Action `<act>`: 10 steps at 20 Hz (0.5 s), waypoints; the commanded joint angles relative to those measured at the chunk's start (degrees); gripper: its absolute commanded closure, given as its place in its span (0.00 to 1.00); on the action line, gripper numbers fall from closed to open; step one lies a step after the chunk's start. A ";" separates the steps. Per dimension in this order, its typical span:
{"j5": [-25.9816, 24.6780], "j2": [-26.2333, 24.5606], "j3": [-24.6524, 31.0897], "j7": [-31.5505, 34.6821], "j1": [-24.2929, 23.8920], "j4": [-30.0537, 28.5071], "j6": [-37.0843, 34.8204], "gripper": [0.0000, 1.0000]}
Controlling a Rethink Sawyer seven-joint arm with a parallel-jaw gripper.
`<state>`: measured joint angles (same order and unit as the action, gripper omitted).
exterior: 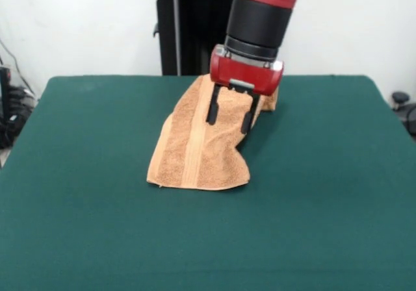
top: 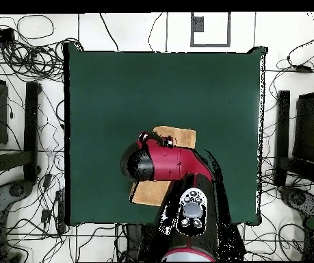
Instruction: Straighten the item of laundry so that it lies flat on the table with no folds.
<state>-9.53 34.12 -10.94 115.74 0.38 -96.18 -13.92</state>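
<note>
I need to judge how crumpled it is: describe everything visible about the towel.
The towel is light orange-tan terry with a woven band running lengthwise. It lies folded and bunched into a narrow strip on the green table, toward the robot's side, one end spread wider nearer the camera. The open gripper hangs over its middle; whether the fingers touch it cannot be told.

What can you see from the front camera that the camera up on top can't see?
Only the front view shows the pincer, its two black fingers spread apart over the towel, plus the woven band running down the cloth. Only the overhead view shows most of the cables lying on the floor around the table, and the whole table outline. Both show the red arm, the orange-tan towel and the green table.
</note>
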 commanded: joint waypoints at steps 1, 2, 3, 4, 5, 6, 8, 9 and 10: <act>-0.09 -3.18 4.53 3.47 -1.96 2.55 -2.20 0.00; -0.07 -3.54 5.12 3.62 -2.38 2.26 -1.39 0.00; -0.06 -3.91 5.70 3.77 -2.80 1.98 -0.57 0.00; -0.17 -4.29 5.77 4.22 -2.81 1.54 0.50 0.00; -0.15 -4.81 5.70 4.60 -2.65 1.63 1.02 0.00; -0.23 -5.42 5.71 4.88 -2.64 1.74 1.78 0.00; -0.33 -6.37 6.33 4.99 -3.06 1.96 2.89 0.00; -0.30 -6.60 6.94 4.89 -3.47 2.01 3.21 0.00; -0.33 -6.52 7.79 4.60 -4.16 1.80 3.51 0.00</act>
<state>-9.55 32.59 -10.82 115.74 -2.98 -95.23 -13.43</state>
